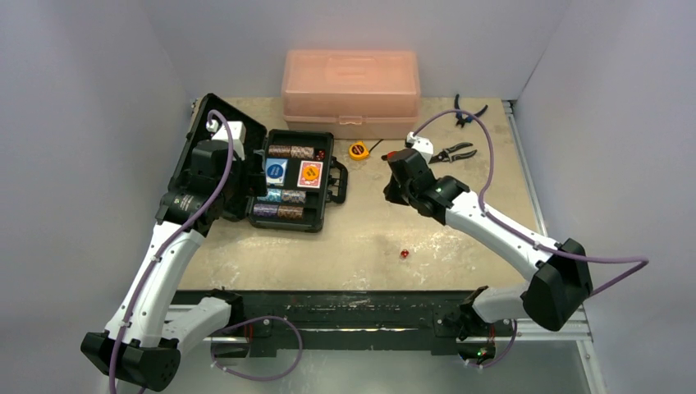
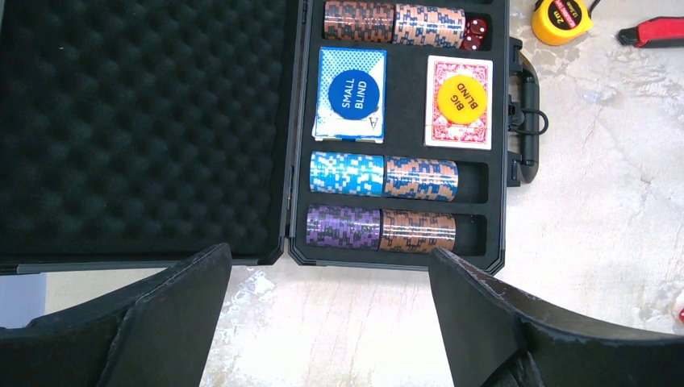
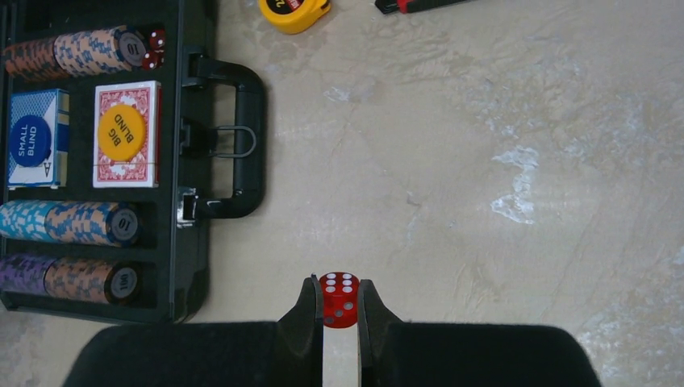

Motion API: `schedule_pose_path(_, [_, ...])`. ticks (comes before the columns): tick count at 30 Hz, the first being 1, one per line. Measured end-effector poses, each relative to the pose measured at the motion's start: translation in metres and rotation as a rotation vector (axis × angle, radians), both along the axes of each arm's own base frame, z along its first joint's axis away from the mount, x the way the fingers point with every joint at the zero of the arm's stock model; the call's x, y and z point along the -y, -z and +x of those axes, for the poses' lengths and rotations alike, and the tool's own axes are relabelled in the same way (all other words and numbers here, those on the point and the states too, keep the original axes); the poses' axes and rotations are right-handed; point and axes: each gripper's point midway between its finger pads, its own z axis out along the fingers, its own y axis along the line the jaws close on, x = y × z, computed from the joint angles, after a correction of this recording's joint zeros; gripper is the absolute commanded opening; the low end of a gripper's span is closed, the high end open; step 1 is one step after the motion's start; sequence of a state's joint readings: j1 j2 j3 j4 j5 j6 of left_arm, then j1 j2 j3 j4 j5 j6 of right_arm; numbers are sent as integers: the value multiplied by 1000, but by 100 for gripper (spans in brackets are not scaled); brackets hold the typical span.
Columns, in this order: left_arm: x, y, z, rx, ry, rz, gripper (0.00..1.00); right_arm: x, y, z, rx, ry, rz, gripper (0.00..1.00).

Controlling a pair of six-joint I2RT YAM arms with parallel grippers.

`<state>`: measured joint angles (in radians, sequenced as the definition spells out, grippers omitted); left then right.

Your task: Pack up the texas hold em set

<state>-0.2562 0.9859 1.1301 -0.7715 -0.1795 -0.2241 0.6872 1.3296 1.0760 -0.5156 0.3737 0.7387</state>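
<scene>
The black briefcase [image 1: 327, 185] lies open left of centre, its foam-lined lid [image 2: 145, 121] flat to the left. In its tray are chip stacks [image 2: 379, 230], a blue deck under a blue disc [image 2: 351, 93], a red deck under a yellow disc [image 2: 460, 101] and red dice [image 2: 476, 34]. My left gripper [image 2: 331, 262] hovers open above the case's near edge, nothing between its fingers. To the right of the case's handle [image 3: 242, 137], my right gripper [image 3: 339, 292] is shut on a red die [image 3: 339, 300] above the bare table. Another red die [image 1: 404, 254] lies on the table nearer the front.
A translucent pink box [image 1: 351, 86] stands at the back. A yellow tape measure [image 1: 358, 150], a red-handled tool [image 2: 657, 31] and pliers [image 1: 454, 153] lie behind the right gripper. More cutters [image 1: 468, 113] lie at the back right.
</scene>
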Motion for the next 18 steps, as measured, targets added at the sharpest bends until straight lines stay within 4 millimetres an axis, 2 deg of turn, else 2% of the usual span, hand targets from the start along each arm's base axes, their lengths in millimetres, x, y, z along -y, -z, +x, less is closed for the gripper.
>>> schedule_pose_path(5, [0,-1,0,2,0,0,92,-19,3,8,-17,-49,4,0])
schedule_pose_path(6, [0,-2,-1,6,0,-1,92,-32,2,13,-19,-77,13,0])
schedule_pose_path(9, [0,-2,-1,9,0,-2,92,-42,2,13,-27,-103,15,0])
schedule_pose_path(13, [0,-3,-1,10,0,-3,92,-67,-5,23,-16,-147,29,0])
schedule_pose_path(18, [0,-3,-1,11,0,-3,92,-101,-2,27,-26,-211,34,0])
